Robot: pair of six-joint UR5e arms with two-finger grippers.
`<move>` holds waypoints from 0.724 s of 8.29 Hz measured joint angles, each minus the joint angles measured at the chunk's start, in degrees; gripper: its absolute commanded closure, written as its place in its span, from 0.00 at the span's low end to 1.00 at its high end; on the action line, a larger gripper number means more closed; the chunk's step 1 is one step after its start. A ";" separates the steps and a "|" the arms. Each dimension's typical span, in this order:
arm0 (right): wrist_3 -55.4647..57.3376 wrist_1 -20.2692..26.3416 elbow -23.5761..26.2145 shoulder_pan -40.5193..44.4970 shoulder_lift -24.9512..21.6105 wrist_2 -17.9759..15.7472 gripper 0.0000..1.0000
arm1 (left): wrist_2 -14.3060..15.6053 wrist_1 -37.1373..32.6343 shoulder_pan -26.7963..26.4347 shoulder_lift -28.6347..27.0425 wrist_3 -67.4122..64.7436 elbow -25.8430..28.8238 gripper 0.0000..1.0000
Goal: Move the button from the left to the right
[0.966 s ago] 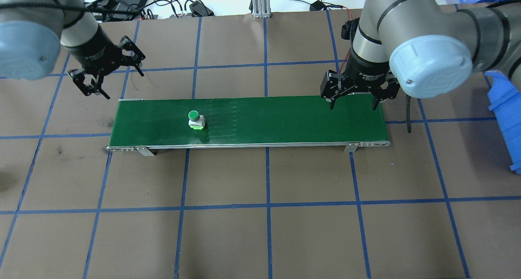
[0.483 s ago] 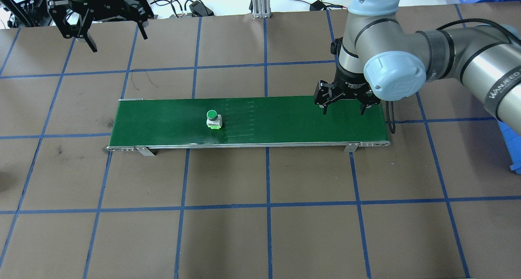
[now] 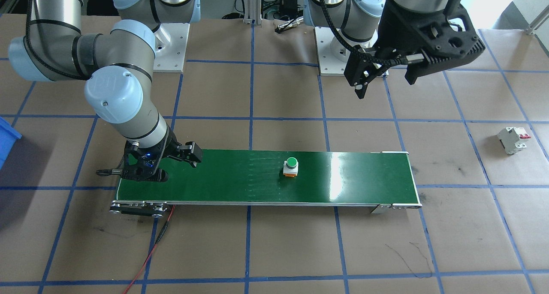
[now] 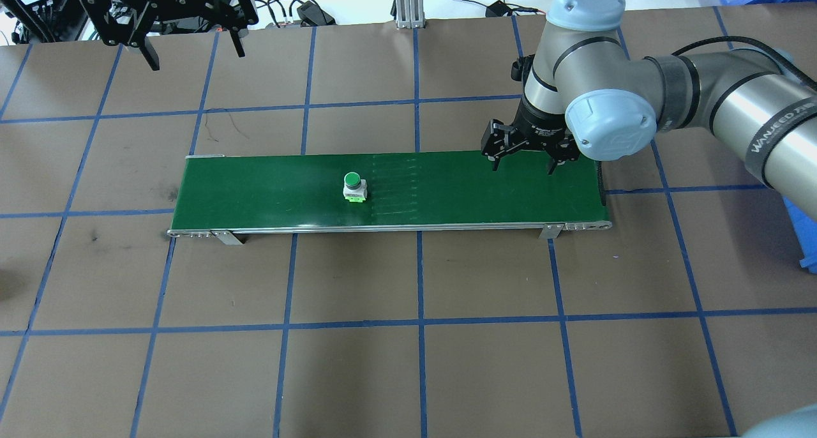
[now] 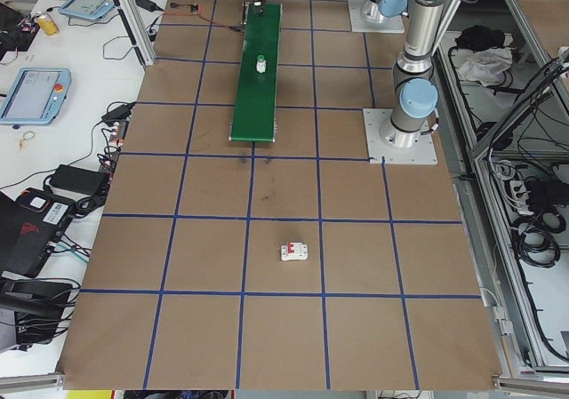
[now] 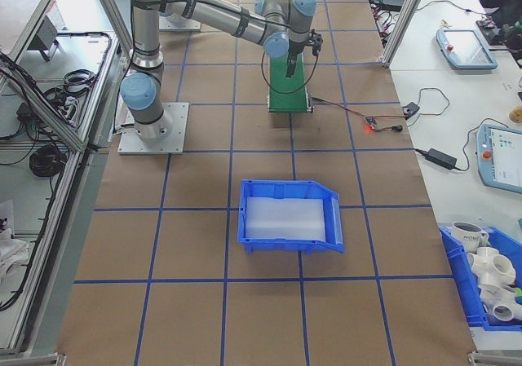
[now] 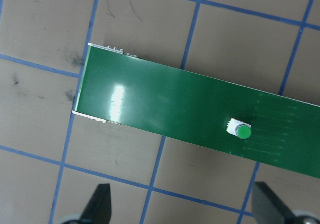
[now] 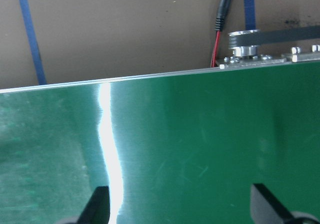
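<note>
The button [image 4: 354,188] stands upright on the green conveyor belt [image 4: 268,192], green cap on top, roughly midway along the belt's length and a little toward the belt's left end, midway between the two long edges. Nothing touches it. In the front-facing view it [image 3: 291,167] shows an orange base under a white body; in the left wrist view it [image 7: 239,130] sits toward the right of the belt strip seen there.

The right gripper [image 4: 523,162] hangs low over the belt's right end, near the far long edge, its two fingers spread apart with nothing between them. It is well apart from the button. Its wrist camera looks down on bare belt [image 8: 200,149], with the belt's metal edge rail and a red-and-black cable just beyond; whether the fingertips touch the belt surface is hard to say from these views.

The left gripper [image 4: 188,45] is held high over the table's far left corner, away from the belt, fingers also wide apart and empty.

A white circuit breaker [image 3: 512,140] with red toggles lies on the brown table past the belt's left end, well apart from it. A blue bin [image 6: 289,215] sits on the table out beyond the belt's right end.
</note>
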 measured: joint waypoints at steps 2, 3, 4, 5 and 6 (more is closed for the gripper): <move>-4.98 -1.28 1.92 -3.58 -0.48 7.51 0.01 | -2.50 0.04 -0.13 1.57 1.14 -0.29 0.00; -6.55 -1.47 2.51 -4.43 -0.74 9.55 0.01 | -2.90 0.08 -0.19 1.99 1.46 -0.29 0.00; -7.21 -1.49 2.81 -4.77 -0.91 10.47 0.01 | -3.00 0.13 -0.27 2.16 1.63 -0.21 0.00; -7.36 -1.46 2.98 -4.91 -1.00 10.71 0.01 | -3.08 0.16 -0.34 2.30 1.67 -0.18 0.00; -7.38 -1.43 3.05 -4.95 -1.07 10.52 0.01 | -3.16 0.17 -0.37 2.44 1.69 -0.30 0.00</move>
